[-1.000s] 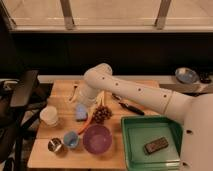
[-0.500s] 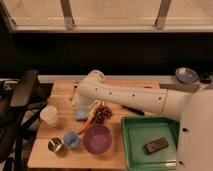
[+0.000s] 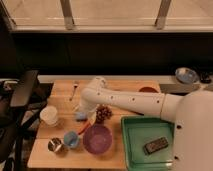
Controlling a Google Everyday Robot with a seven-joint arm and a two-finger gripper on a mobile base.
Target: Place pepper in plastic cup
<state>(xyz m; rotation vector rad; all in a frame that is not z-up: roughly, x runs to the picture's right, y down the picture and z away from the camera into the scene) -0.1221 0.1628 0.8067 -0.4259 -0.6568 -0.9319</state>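
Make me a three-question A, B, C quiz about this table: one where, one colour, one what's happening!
1. Where is the small light-blue plastic cup? A) between the shiny metal cup and the round purple bowl B) floor C) window ledge
2. What colour is the square plastic tray? A) yellow B) green C) white
3. Is the long orange-red pepper in the cup? A) yes B) no, beside it C) no, in the tray
A: they flank it. B: its rim is green. B: the pepper slants beside the cup, under the robot's tool.
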